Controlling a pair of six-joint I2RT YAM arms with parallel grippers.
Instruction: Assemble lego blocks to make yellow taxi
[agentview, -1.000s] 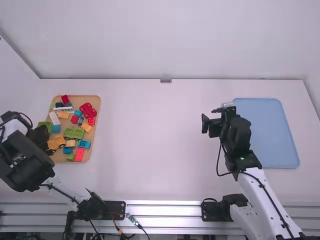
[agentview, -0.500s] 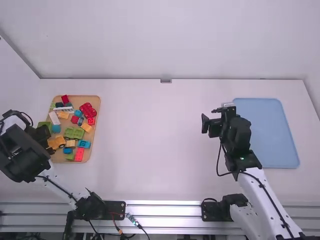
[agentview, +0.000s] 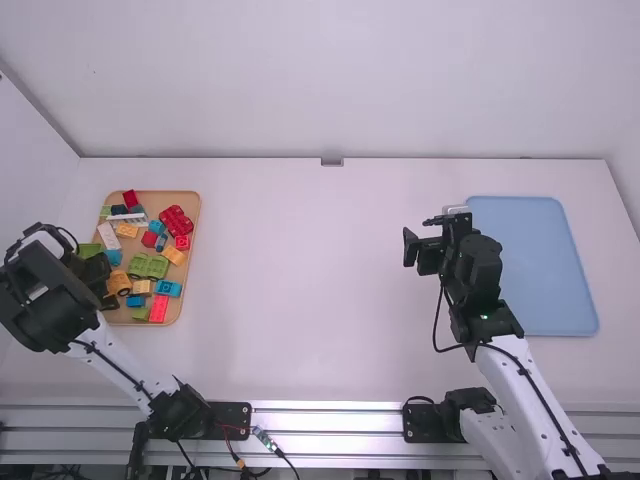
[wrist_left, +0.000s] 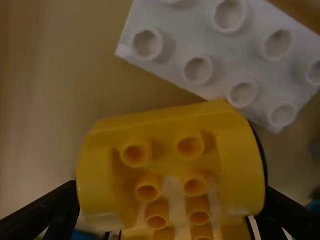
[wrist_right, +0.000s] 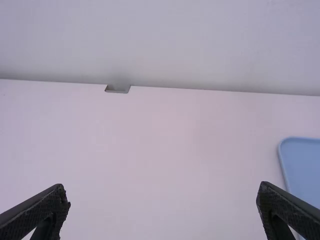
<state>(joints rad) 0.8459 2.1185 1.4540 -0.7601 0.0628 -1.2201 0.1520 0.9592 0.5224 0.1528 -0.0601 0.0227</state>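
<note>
- Left gripper (agentview: 106, 283): spread wide astride yellow, wheeled plastic car base (wrist_left: 237, 165); firm hold unclear.
- Right gripper (agentview: 426, 233): wide open, empty, over white table (agentview: 300, 290).

On the table (agentview: 310, 290), one tray (agentview: 196, 215) is lying at the left, holding blocks (agentview: 158, 308) across its far, middle and near parts. Among them, one wheeled base (agentview: 150, 266) is resting around the middle, and another (agentview: 118, 282) is sitting to its left and slightly nearer. A second tray (agentview: 535, 260) is lying well apart, at the right. Behind the table's far edge, a wall (agentview: 330, 80) is standing.
</note>
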